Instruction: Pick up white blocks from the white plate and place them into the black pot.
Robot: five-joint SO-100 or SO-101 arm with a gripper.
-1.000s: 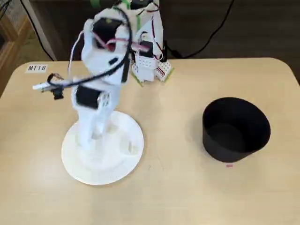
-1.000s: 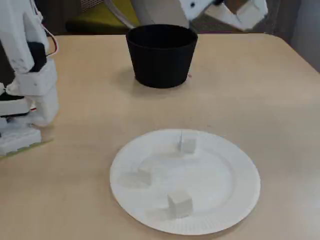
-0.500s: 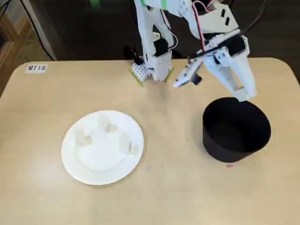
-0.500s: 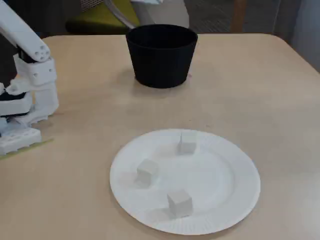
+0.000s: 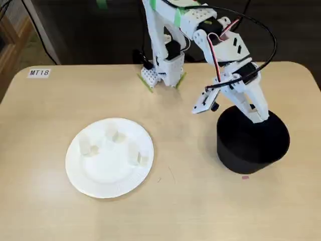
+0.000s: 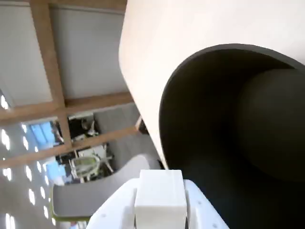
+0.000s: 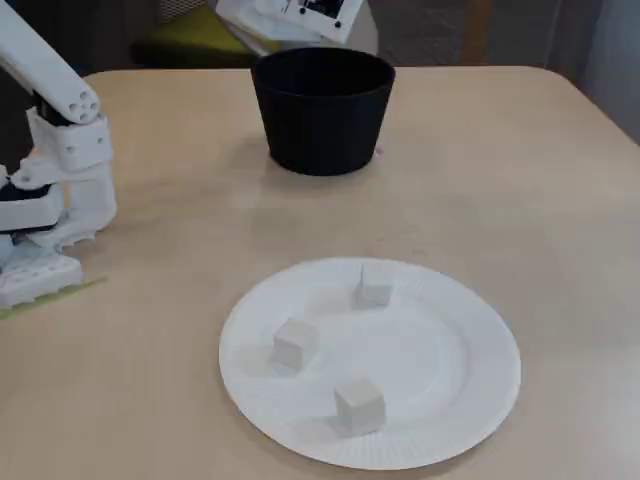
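Pincer (image 6: 160, 205) (gripping block (image 6: 159, 195)) above black pot (image 5: 253, 143).

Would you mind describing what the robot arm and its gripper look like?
The arm is white plastic with black servo blocks, green tape near the top, and black plus red-and-white cables looping alongside. The gripper has white, flat-sided tapering fingers. Its base is white too.

One black pot (image 7: 323, 110), one white plate (image 7: 470, 400), four white blocks (image 7: 360, 404), one in the claw (image 6: 159, 200)
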